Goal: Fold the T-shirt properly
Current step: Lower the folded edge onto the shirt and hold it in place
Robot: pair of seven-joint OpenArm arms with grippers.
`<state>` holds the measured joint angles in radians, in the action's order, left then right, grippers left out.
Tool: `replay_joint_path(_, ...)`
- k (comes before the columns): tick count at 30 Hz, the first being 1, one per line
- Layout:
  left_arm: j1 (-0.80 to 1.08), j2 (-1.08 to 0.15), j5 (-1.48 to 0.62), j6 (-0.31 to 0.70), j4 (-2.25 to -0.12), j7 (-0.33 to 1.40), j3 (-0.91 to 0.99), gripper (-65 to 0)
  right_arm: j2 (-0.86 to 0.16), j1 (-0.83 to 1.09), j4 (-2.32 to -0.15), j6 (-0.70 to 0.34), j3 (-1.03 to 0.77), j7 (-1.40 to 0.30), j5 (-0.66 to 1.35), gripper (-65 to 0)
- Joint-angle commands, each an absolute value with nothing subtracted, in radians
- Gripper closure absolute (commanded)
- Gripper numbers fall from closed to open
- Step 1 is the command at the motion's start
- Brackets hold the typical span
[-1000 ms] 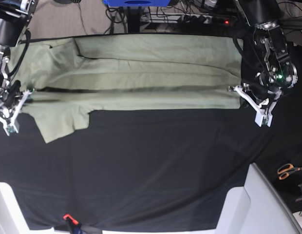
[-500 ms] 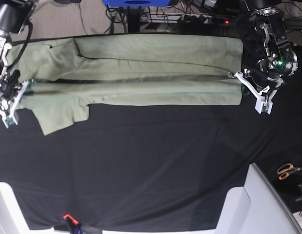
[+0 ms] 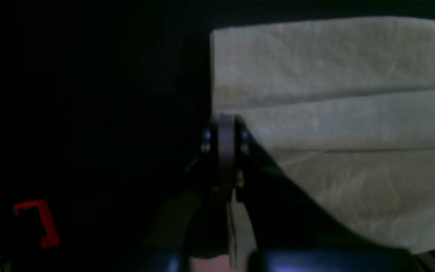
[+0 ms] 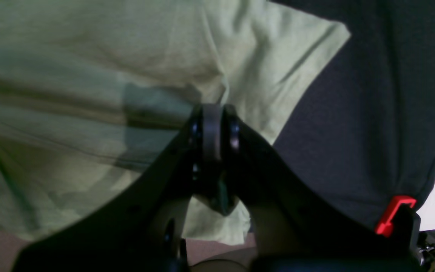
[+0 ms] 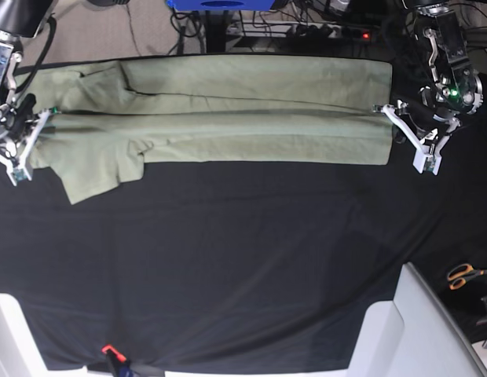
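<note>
Two claws pinch the shirt (image 5: 228,110) at opposite ends, and that shared hold is where trouble would start. The left claw (image 5: 389,110) is fully closed on the hem edge at the base view's right; its wrist view shows the jaws meeting right at the cloth's border, with very little fabric between them. The right claw (image 5: 41,118) is likewise fully closed, on the shoulder end at the base view's left, biting a little deeper into the fabric.

The shirt lies stretched in a long band along the far edge of the surface (image 5: 243,267), on the black cloth, its near long edge doubled over toward the middle. One sleeve (image 5: 94,177) still sticks out from the band toward the near side, unfolded.

Risks, as I judge them:
- The left claw's shallow bite could slip off the hem if the arms pull apart any harder, dropping that end and letting the fold sag.
- If one arm moves ahead of the other, the fold line would skew and the band would wrinkle.
- The loose sleeve could drag or bunch under the body on the next fold.
- The shirt sits close to the far edge, so a push that way could spill it off the surface.
</note>
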<state>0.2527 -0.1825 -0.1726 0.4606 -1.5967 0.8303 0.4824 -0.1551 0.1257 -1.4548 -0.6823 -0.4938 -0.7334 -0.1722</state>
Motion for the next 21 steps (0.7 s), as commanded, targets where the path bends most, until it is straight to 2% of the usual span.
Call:
replay_joint_path(1,0.249,-0.193,-0.173,0.456,-1.612,0.816,0.486,0.0,-0.173,0.114,-1.469,-0.677,-0.501,-0.725,-0.177,0.0)
replay_joint_path(10,0.249,-0.193,-0.165,0.456,-1.61,0.816,0.484,0.0,-0.171,0.114,-1.469,-0.671,-0.501,-0.728,-0.182,-2.3)
replay_joint_path(12,0.249,-0.193,-0.165,0.456,-1.61,0.816,0.484,0.0,-0.171,0.114,-1.469,-0.671,-0.501,-0.73,-0.182,-8.9)
replay_joint_path(16,0.266,-0.193,-0.162,0.455,-1.62,0.816,0.486,-1.2,-0.171,0.113,-1.478,-0.67,-0.503,-0.766,-0.182,-33.6)
replay_joint_path(18,0.269,-0.194,-0.16,0.455,-1.62,0.816,0.493,-19.7,-0.171,0.113,-1.481,-0.668,-0.513,-0.774,-0.182,-42.8)
replay_joint_path(19,0.278,-0.196,-0.16,0.455,-1.62,0.816,0.495,-27.6,-0.171,0.111,-1.489,-0.662,-0.539,-0.774,-0.182,-44.9)
replay_joint_path(21,0.278,-0.2,-0.163,0.453,-1.629,0.816,0.501,-43.3,-0.151,0.111,-1.509,-0.624,-0.578,-0.774,-0.182,-45.0)
